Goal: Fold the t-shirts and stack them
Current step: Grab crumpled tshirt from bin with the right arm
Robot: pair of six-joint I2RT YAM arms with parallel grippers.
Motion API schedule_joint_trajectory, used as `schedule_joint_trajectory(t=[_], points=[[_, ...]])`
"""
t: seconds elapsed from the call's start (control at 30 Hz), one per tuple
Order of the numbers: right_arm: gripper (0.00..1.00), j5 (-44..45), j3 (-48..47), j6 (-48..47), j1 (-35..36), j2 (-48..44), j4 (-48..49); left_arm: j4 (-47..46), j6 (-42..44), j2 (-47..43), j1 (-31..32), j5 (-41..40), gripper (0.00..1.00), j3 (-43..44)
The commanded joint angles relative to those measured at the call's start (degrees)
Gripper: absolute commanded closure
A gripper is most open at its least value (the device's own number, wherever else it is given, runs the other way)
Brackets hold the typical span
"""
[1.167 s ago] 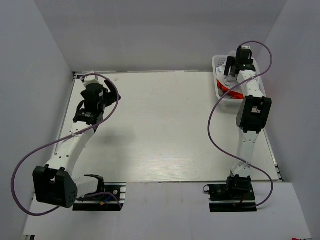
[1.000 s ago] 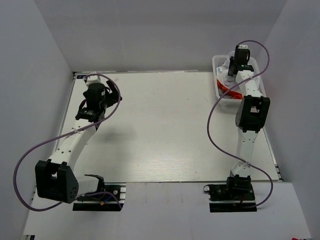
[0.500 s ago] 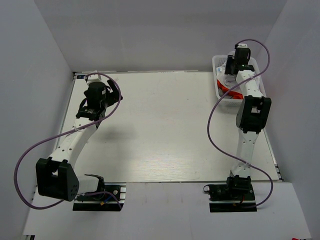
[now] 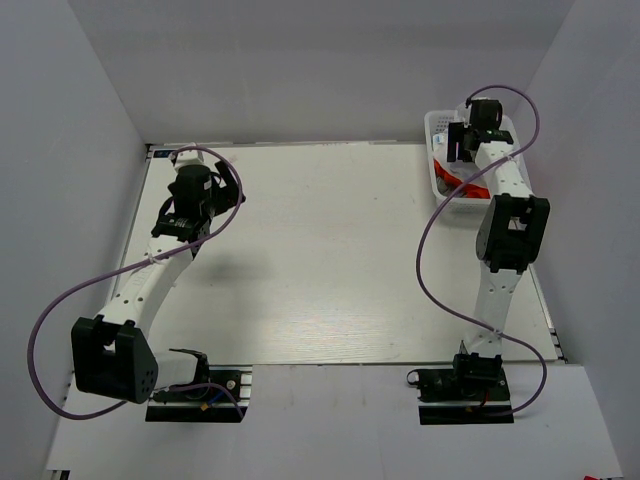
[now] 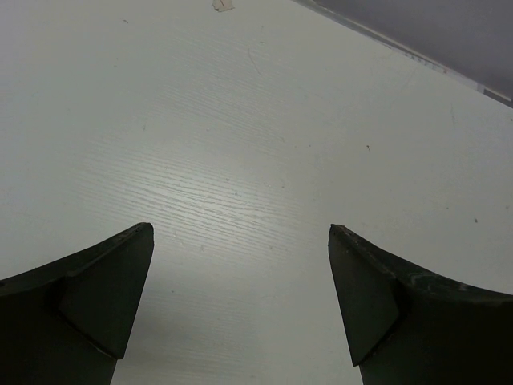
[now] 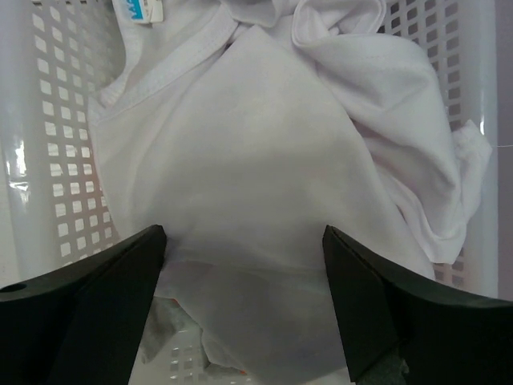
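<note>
White wood-grain table (image 4: 330, 250) lay under the left gripper (image 5: 240, 228), whose 2 fingers stood wide apart above it. A lattice basket (image 6: 56, 144) walled both sides of the right gripper (image 6: 242, 233). That gripper's fingers were also spread and gripped nothing, directly over the crumpled white t-shirt (image 6: 256, 184). An orange t-shirt (image 4: 462, 187) showed behind that wrist. The neck label (image 6: 142, 10) lay ahead-left of the fingers. The right arm stretched far forward, and the left arm was bent.
</note>
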State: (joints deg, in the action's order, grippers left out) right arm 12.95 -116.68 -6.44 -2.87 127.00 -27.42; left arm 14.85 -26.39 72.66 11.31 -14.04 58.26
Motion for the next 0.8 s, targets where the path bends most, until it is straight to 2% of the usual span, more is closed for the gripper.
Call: schedule_joint_trajectory(t=[0.0,0.07,0.1,0.17,0.2,0.47,0.6,0.73,0.77], points=[[0.20,0.50,-1.44,-0.77,-0.03,1.32,-1.59,0.97,0.46,-1.82,-0.32,0.68,0.00,1.77],[0.32,0.15,-1.62,-0.68,-0.11,1.41,-1.50,0.97,0.46,-1.82,-0.32,0.68,0.00,1.77],[0.52,-0.12,-1.79,-0.42,-0.11,1.32,-1.84,0.97,0.46,-1.82,-0.32,0.68,0.00,1.77],[0.75,-0.12,-2.32,0.37,0.06,1.15,-2.11,1.50,0.46,-1.82,-0.32,0.68,0.00,1.77],[1.00,0.49,-2.32,0.63,-0.03,0.80,-2.02,1.50,0.99,-1.82,-0.32,0.68,0.00,1.77],[1.00,0.32,-0.39,4.32,0.06,-7.37,1.48,0.88,0.99,-5.34,-0.32,0.16,0.00,1.24],[1.00,-5.98,0.05,6.00,0.15,-14.65,5.95,0.35,1.52,-7.27,-0.32,0.16,0.00,1.24],[1.00,-16.62,0.76,7.75,0.24,-21.87,12.38,0.88,1.52,-8.68,-0.32,0.68,0.00,1.24],[1.00,-21.51,0.15,8.28,0.32,-24.75,13.70,0.88,0.91,-9.46,-0.32,0.68,0.00,1.24]])
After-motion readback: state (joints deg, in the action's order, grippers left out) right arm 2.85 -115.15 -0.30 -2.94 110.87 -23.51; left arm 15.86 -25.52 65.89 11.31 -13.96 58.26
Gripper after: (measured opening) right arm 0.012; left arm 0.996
